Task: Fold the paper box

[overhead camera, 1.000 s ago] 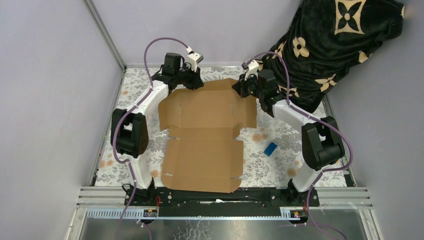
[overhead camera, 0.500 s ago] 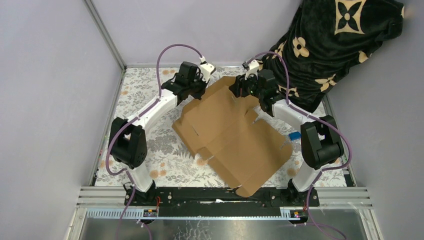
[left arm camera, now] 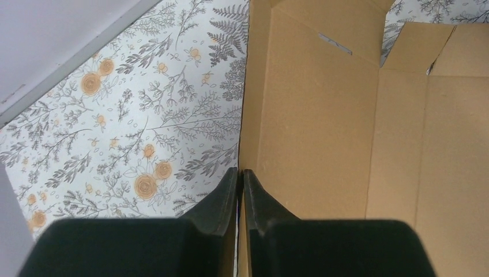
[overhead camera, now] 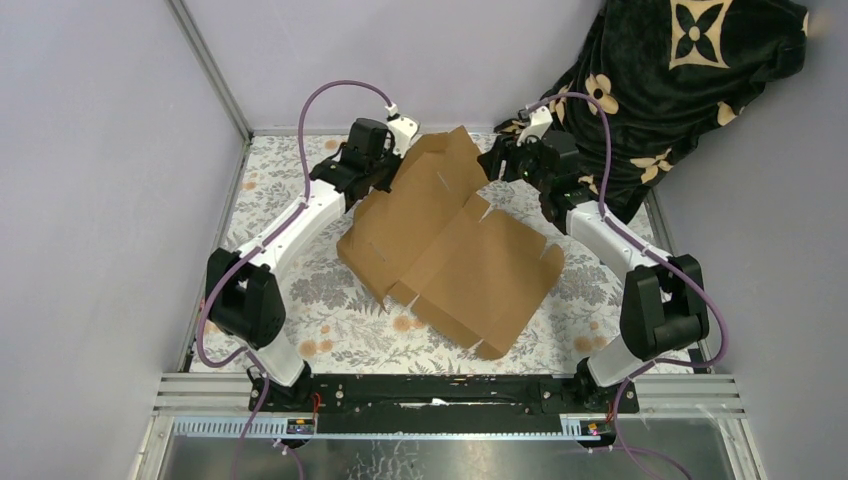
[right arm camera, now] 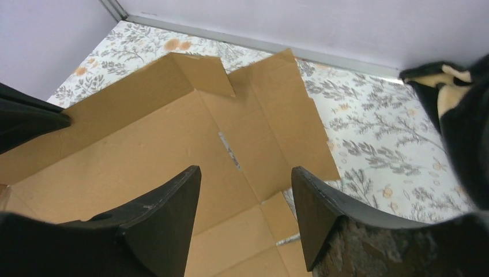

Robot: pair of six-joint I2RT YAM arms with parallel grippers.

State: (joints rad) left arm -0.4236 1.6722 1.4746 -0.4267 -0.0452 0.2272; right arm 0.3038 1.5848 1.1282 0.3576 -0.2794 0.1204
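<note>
We see the left jaws clenched on the far edge of the paper box point(overhead camera: 450, 255), a plain brown corrugated die-cut sheet with flaps and slits, lying unfolded and askew on the floral bench point(overhead camera: 300, 290). The right jaws hang released over its far flaps, beside a black cloth point(overhead camera: 680, 70) with cream flower motifs.

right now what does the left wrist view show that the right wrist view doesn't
Only the left wrist view: a close-up of the left gripper pinched shut on the edge of the paper box. Only the right wrist view: the right gripper open above the sheet, gripping nothing, plus the dark patterned cloth at the right. Both: brown cardboard with flaps and slits on the floral table cover.
</note>
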